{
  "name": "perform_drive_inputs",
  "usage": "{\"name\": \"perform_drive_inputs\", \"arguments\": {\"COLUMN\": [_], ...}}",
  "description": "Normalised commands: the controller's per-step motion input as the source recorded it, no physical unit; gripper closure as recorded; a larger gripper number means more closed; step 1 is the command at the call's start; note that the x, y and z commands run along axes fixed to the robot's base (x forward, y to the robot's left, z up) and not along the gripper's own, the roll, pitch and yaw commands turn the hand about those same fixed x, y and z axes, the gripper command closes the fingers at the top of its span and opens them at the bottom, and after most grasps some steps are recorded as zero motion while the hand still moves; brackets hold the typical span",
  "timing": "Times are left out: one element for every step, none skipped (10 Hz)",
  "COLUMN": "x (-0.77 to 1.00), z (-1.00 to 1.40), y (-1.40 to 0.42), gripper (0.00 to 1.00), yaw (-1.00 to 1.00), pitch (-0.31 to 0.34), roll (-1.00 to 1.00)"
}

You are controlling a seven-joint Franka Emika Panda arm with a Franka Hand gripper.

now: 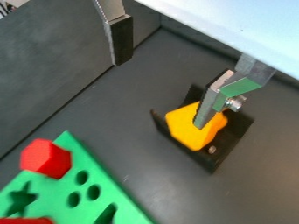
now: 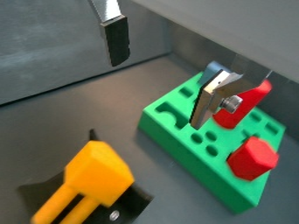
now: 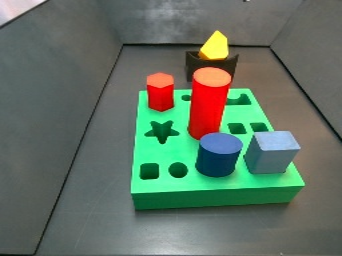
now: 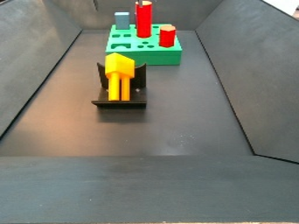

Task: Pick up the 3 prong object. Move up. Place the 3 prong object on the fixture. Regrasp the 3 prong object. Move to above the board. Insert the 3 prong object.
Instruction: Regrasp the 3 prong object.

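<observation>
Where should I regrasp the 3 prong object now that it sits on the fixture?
Take the 3 prong object by its blocky yellow head, coming down from above. It stands propped on the fixture, head raised and clear, prongs down against the base. The tool is open above it, holding nothing.

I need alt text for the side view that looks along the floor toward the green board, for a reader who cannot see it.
A yellow-orange plastic three-prong piece rests on a dark L-shaped fixture on the grey floor, prongs toward the camera. Behind it lies a flat green board carrying a tall red cylinder, a red hexagonal peg and a grey-blue cube. Only the tips of the tool's fingers show, at the top edge of this view.
</observation>
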Motion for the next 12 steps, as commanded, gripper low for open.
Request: {"name": "perform_drive_inputs", "arguments": {"x": [0.00, 0.00, -0.01, 0.00, 0.00, 0.02, 0.04, 0.05, 0.07, 0.08, 0.10, 0.11], "z": [-0.01, 0.00, 0.00, 0.01, 0.01, 0.00, -0.01, -0.02, -0.02, -0.02, -0.02, -0.02], "y": [-0.02, -0.02, -0.02, -0.02, -0.02, -0.02, -0.02, -0.02, -0.03, -0.03, -0.03, -0.04], "gripper": [0.00, 0.00, 0.00, 0.00, 0.00, 0.00, 0.00, 0.00, 0.00, 0.00, 0.00, 0.00], "yaw": [0.04, 0.04, 0.04, 0.04, 0.04, 0.04, 0.05, 0.05, 0.05, 0.06, 0.07, 0.07], "pitch": [0.030, 0.029, 0.031, 0.033, 0.039, 0.043, 0.051, 0.056, 0.070, 0.082, 0.103, 0.115], "roll": [1.00, 1.00, 1.00, 1.00, 1.00, 1.00, 1.00, 1.00, 1.00, 1.00, 1.00, 1.00]}}
